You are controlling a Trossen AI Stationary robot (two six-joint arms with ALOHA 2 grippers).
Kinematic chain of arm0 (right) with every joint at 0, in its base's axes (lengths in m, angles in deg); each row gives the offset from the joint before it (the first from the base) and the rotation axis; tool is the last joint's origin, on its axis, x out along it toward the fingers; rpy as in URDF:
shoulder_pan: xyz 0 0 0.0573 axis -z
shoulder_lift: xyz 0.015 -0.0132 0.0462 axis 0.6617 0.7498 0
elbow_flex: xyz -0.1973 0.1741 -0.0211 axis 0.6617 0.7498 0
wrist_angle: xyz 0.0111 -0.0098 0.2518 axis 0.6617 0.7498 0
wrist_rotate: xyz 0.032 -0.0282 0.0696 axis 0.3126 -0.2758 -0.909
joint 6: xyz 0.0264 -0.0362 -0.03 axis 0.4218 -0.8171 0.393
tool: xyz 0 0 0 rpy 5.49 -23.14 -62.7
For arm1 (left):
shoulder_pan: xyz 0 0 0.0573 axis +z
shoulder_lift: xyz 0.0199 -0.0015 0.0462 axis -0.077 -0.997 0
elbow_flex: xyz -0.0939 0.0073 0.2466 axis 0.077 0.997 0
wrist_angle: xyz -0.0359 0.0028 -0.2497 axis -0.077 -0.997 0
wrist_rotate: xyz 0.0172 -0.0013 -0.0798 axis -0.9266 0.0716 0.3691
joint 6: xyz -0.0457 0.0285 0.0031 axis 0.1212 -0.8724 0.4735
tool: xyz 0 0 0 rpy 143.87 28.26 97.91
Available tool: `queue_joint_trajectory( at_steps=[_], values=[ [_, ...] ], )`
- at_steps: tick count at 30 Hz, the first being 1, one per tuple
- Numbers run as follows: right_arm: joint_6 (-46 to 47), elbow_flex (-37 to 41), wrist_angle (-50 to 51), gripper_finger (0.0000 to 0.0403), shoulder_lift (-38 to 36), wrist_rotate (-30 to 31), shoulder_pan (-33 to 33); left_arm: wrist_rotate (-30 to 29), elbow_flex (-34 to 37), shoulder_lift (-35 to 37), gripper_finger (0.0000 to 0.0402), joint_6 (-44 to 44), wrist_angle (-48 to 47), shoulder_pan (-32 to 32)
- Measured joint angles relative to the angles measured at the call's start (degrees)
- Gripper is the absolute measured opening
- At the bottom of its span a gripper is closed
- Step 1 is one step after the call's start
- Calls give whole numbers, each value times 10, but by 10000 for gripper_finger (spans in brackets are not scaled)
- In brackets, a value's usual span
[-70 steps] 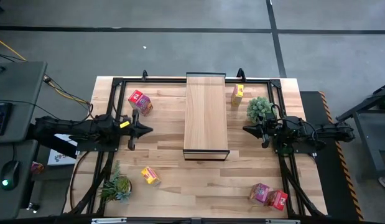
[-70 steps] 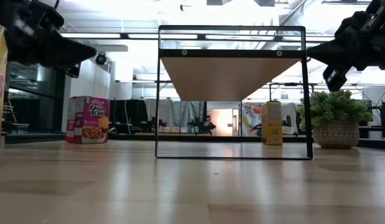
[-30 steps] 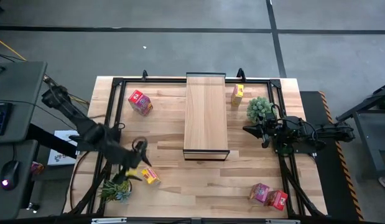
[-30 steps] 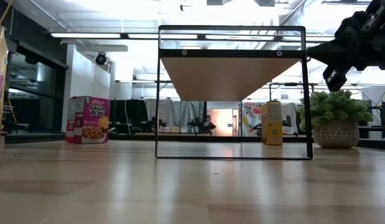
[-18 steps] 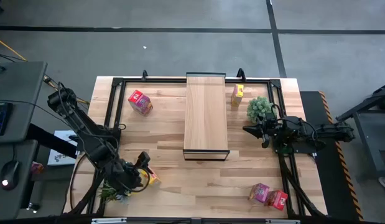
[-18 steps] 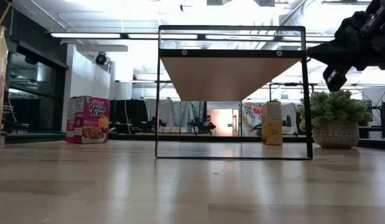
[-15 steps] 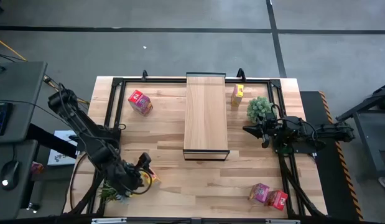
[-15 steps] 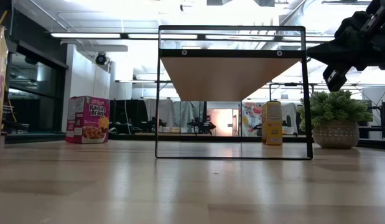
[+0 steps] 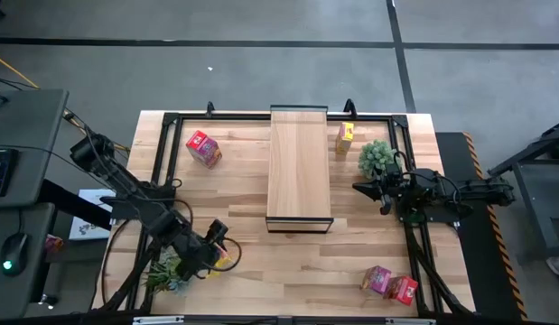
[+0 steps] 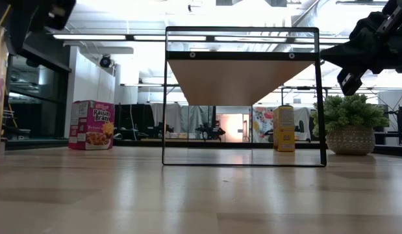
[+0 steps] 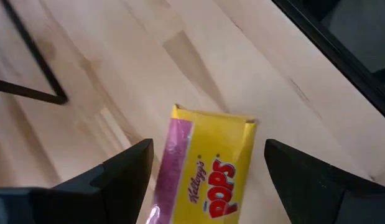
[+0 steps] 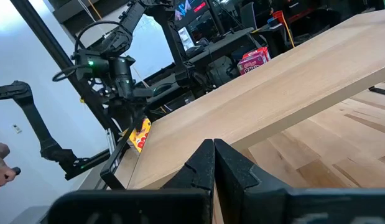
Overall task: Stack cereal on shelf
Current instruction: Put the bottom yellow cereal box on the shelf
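cereal boxes (image 9: 204, 148) scattered around bare shelf (image 9: 299, 167).

My left gripper (image 9: 216, 248) hangs over a cereal box (image 11: 208, 165) near the table's (image 9: 261, 271) front left, the shelf (image 9: 299, 167) stands mid-table, another box (image 9: 203, 148) lies to its left, and my right gripper (image 9: 360, 188) waits beside its right edge.

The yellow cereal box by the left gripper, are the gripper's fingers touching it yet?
Apart. In the left wrist view the open left gripper straddles the yellow cereal box, with bare table visible between each finger and the box's sides.
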Motion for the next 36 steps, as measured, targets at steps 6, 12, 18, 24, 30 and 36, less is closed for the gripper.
queue_joint_trajectory(
  at_steps=[6,12,18,24,30,36],
  values=[
    [0,0,0,0,0,0,0,16,0,-27,298,4,-27,24],
    [0,0,0,0,0,0,0,35,0,-43,296,-5,-26,28],
    [0,0,0,0,0,0,0,46,0,-41,256,-6,-27,28],
    [0,0,0,0,0,0,0,54,-3,-41,174,-20,-31,28],
    [0,0,0,0,0,0,0,54,-77,-21,110,-22,-122,36],
    [0,0,0,0,0,0,0,-129,-227,11,114,-27,-277,52]
  ],
)
